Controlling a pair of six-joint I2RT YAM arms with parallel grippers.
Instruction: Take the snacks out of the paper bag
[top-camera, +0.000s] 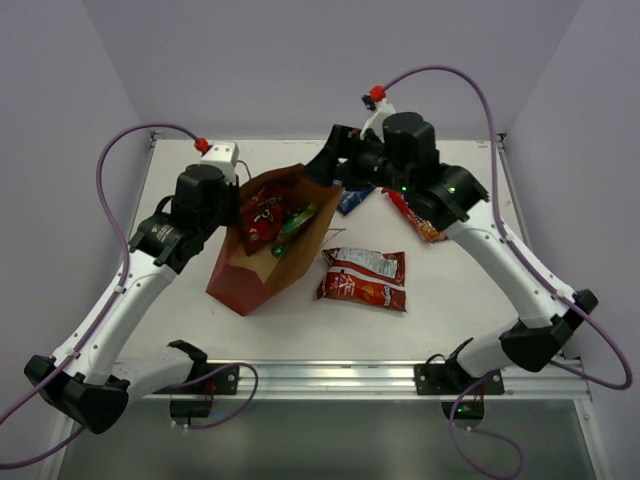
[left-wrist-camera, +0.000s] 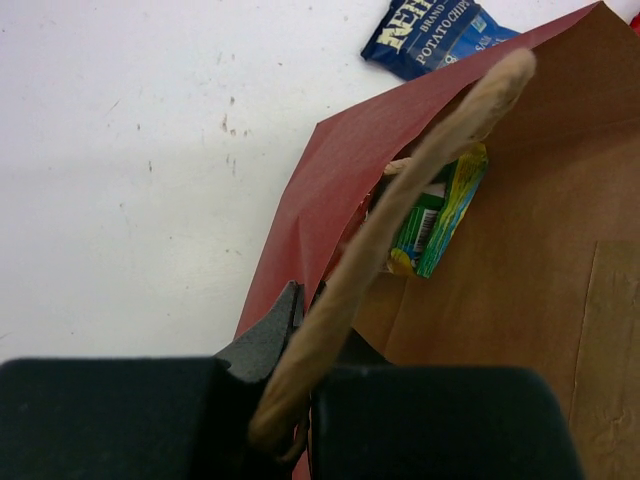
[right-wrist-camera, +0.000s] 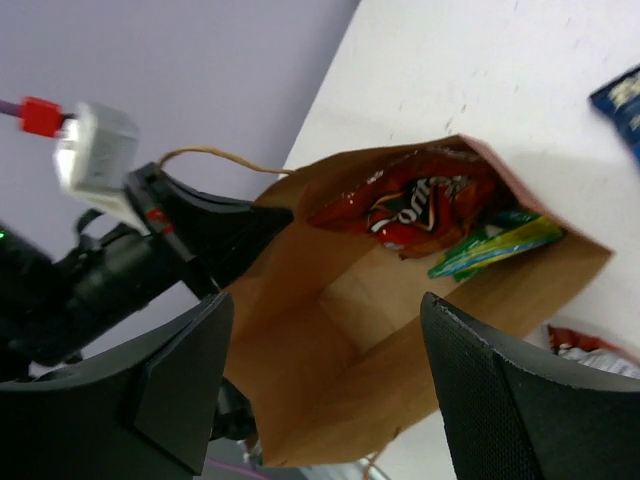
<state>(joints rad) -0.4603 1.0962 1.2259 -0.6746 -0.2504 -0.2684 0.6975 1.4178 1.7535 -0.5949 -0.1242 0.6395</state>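
We see the paper bag (top-camera: 262, 262) standing upright on the desk (top-camera: 450, 290), left of centre, its red outside toward the near edge and its brown mouth turned up. The left pincer (top-camera: 240, 200) is clamped on the bag's rim at the far left corner. In the left wrist view its dark tips pinch the paper, and the cord handle (left-wrist-camera: 400, 220) runs up from between them.

Two snacks are inside the bag. The red multicolour packet (right-wrist-camera: 410, 205) lies against the far wall, and the green-yellow packet (right-wrist-camera: 495, 245) lies just beside it, nearer the mouth's right edge.

The right pincer (right-wrist-camera: 325, 330) hangs at the mouth with its jaws spread wide and nothing between them (its own camera looks straight into the bag).

Three snacks lie outside on the desk:
- The blue packet (top-camera: 352, 198) is just beyond the bag's rim, partly under the right arm.
- A red-and-silver chip bag (top-camera: 363, 278) lies flat just right of the bag.
- A second red chip bag (top-camera: 415, 218) lies farther right, half hidden by the right arm.
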